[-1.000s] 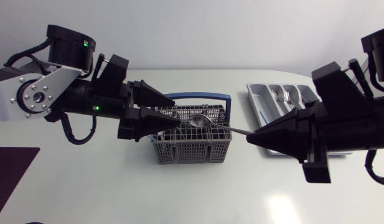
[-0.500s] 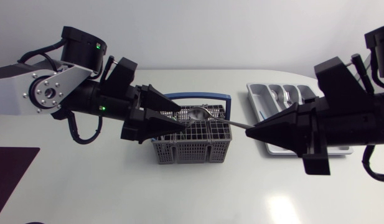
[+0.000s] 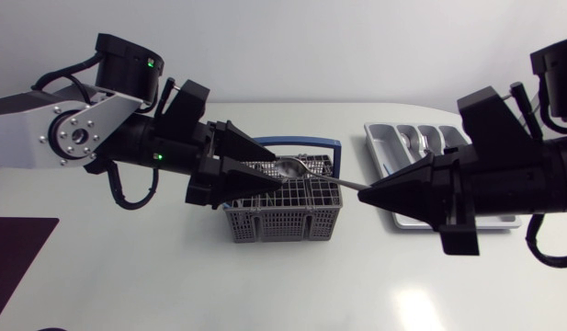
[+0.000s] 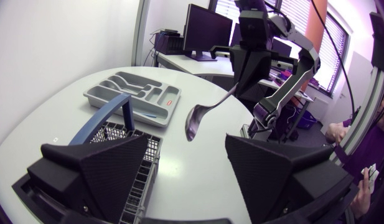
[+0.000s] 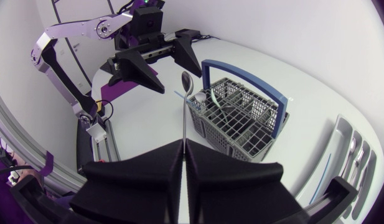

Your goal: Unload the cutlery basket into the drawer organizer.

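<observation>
Right gripper fingers clamped on spoon handle, spoon bowl raised above basket. Left gripper at basket's left edge, fingers spread wide, holding nothing. Organizer on table, right of basket.

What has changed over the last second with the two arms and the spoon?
The left gripper, fingers open, moved in toward the spoon above the basket. The right gripper stayed shut on the spoon's handle and shifted it only slightly. The basket and the organizer did not move.
</observation>
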Motion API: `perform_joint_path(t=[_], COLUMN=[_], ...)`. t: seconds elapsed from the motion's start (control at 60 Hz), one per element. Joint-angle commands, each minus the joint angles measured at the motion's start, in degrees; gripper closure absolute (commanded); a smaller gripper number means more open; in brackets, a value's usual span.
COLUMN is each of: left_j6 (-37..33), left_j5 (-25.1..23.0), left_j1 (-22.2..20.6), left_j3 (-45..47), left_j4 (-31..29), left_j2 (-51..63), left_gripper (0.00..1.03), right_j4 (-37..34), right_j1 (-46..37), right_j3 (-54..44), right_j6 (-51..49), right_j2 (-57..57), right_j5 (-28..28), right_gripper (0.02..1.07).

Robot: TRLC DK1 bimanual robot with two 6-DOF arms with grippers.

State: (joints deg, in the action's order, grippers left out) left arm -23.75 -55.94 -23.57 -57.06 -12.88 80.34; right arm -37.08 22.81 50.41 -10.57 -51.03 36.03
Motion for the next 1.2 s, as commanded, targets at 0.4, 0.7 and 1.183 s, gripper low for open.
perform_joint_path(t=[0.4,0.7,1.183], left_j6=[3.4,3.9,4.1], left_j5=[-1.0,-0.9,-2.5], left_j1=[-1.5,-1.7,-1.8], left_j3=[-2.4,-3.0,-3.7], left_j4=[2.7,3.1,3.0], left_j2=[2.0,2.5,3.2], left_gripper=[0.48,0.74,0.89], right_j4=[2.6,3.3,3.4], right_j1=[0.6,0.7,0.7], right_j3=[-1.7,-1.9,-2.2], right_j6=[2.1,2.8,3.0], right_j2=[-1.7,-1.8,-1.4], right_j5=[0.8,1.1,1.8], right_gripper=[1.00,1.00,1.00])
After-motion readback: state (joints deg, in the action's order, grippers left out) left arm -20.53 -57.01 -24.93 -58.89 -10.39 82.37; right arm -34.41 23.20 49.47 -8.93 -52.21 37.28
